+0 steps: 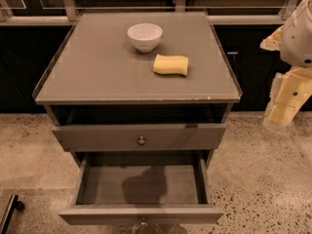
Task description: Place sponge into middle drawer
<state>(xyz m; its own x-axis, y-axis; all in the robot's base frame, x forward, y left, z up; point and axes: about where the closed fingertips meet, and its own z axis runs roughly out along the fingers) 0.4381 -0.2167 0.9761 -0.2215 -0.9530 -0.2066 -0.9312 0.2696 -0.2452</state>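
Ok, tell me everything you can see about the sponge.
The sponge is a soft-looking pale-yellow oblong with wavy edges, lying flat on the grey cabinet top, right of centre. It sits just in front and right of the white bowl, apart from it. Nothing touches it but the top. The gripper hangs off to the right, beside the cabinet, well clear of it.

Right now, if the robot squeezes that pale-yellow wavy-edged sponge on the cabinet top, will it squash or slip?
Probably it squashes: the pale-yellow wavy-edged sponge looks soft and foamy. Likely light, so a push would slide it across the smooth grey cabinet top. It lies flat, so rolling seems unlikely. The end effector hangs beyond the cabinet's right edge.
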